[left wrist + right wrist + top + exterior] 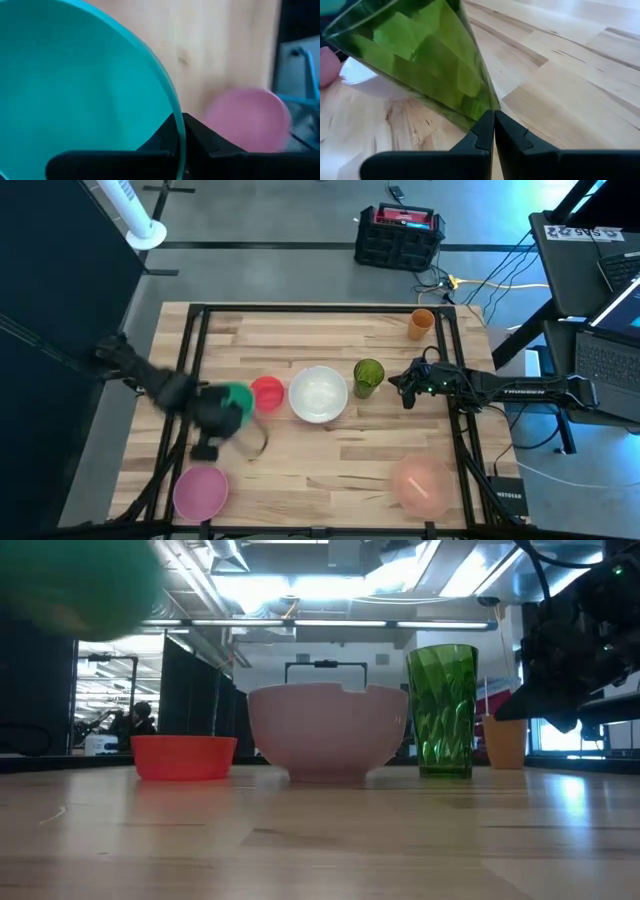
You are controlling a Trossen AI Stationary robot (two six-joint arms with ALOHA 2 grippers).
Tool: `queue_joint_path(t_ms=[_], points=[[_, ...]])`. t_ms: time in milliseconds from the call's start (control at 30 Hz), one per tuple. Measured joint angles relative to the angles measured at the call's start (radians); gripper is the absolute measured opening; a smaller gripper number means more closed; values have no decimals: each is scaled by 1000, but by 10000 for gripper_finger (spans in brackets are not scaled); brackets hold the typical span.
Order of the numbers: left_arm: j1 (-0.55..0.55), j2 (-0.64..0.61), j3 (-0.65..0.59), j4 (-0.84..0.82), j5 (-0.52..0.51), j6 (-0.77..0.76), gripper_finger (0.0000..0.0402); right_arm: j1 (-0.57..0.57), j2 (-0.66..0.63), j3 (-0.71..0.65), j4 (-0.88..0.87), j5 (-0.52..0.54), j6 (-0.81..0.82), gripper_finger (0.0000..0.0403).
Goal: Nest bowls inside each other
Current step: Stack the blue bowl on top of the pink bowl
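My left gripper (pixel 179 134) is shut on the teal green bowl (pixel 85 85), which it carries above the table's left part (pixel 237 398); the low view shows the bowl as a green blur up high (pixel 80 585). The small red bowl (pixel 267 392) and the large white bowl (pixel 318 394) stand side by side mid-table. The magenta pink bowl (pixel 200 492) sits at the near left and the pale salmon bowl (pixel 422 485) at the near right. My right gripper (pixel 408 387) is shut, just right of the tall green cup (pixel 368 376) and apart from it. My left gripper holds the teal bowl by its rim (pixel 176 125), one finger inside the bowl and one outside. The fingers come from above, pointing down. The bowl is lifted clear of the table, with the magenta bowl (pixel 247 120) farther off below.
A small orange cup (pixel 421 323) stands at the far right. The green cup (pixel 425 60) fills the space just ahead of my right fingers. A black metal frame (pixel 195 340) runs along the table's left, far and right sides. Bare wood lies between the two near bowls.
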Motion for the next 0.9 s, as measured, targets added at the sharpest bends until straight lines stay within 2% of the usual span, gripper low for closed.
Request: queue_joint_path(t_ms=[100, 300, 500, 900], points=[[-184, 26, 23, 8, 7, -184, 0, 0, 0, 0, 0, -11, -2, 0], [-338, 86, 23, 130, 10, -389, 0, 0, 0, 0, 2, -18, 0, 0], [-423, 165, 23, 203, 35, -426, 0, 0, 0, 0, 3, -18, 0, 0], [-475, 235, 22, 255, 57, -411, 0, 0, 0, 1, 6, -19, 1, 0]])
